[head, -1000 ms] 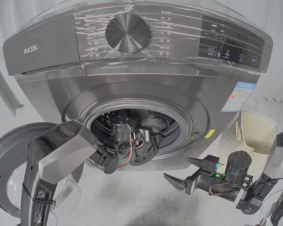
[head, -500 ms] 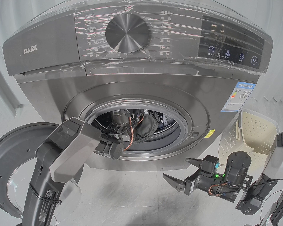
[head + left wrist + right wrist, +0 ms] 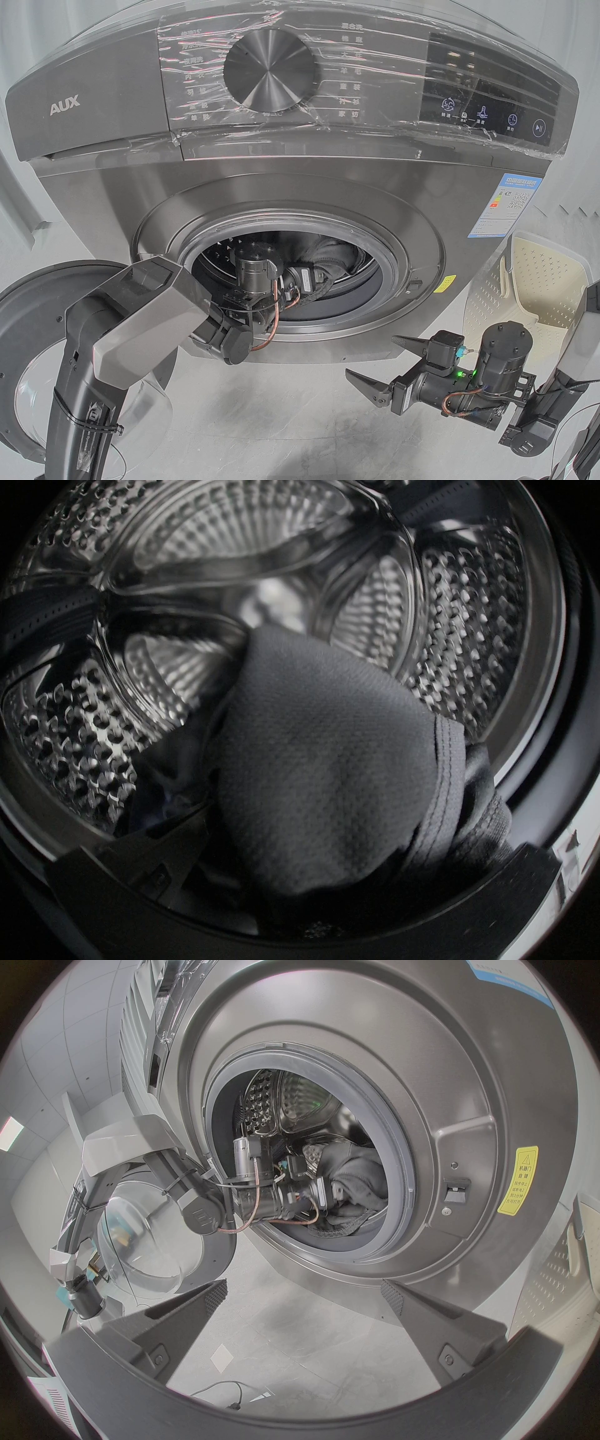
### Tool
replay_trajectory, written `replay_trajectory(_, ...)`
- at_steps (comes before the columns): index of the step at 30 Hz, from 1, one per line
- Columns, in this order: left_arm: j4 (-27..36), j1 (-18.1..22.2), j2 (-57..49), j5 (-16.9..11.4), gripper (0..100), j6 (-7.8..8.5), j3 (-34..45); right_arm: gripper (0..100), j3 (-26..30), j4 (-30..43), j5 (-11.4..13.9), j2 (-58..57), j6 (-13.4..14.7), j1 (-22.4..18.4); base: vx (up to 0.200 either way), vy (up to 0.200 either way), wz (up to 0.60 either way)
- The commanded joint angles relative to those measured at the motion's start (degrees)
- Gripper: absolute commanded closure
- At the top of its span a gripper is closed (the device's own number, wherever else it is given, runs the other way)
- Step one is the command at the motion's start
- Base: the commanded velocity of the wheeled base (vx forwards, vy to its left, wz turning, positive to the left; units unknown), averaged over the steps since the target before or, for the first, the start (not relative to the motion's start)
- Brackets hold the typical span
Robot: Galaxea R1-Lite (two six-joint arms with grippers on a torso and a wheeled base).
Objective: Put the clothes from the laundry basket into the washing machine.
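Head view: washing machine [image 3: 250,181] stands on grey floor [image 3: 300,419].

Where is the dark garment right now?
The dark garment is inside the washing machine drum. In the head view it is right of centre in the door opening, just ahead of the left end effector.

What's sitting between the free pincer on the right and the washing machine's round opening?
Nothing stands there: only bare grey floor between the right pincer and the washing machine opening, clearest in the right wrist view.
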Motion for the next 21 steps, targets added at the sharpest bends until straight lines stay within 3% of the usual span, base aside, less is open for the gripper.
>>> replay_trajectory(1, 1.9, -0.8, -2.2, -1.3, 0, 0.93, 4.1, 0, 0.0, 0.0, 0.0, 0.1, 0.0, 0.0, 0.0, 0.0, 0.0)
replay_trajectory(8, 2.0, -0.1, 1.2, -1.2, 0, 3.04, 2.3, 0, 0.0, 0.0, 0.1, 0.1, 0.0, 0.0, 0.0, 0.0, 0.0)
replay_trajectory(9, 2.0, 0.0, 1.5, -1.2, 100, 3.31, 1.9, 0, -0.1, 0.0, 0.1, 0.1, 0.0, 0.0, 0.0, 0.0, 0.0)
replay_trajectory(18, 2.0, -0.1, 2.7, -1.3, 100, 3.22, -2.4, 0, -0.1, 0.0, 0.1, 0.4, 0.1, 0.0, 0.0, 0.0, 0.0)
replay_trajectory(21, 1.5, -0.3, 3.3, -0.3, 100, 0.84, -5.9, 0, -0.2, -0.1, 0.1, 0.4, 0.1, 0.1, 0.0, 0.0, 0.0)
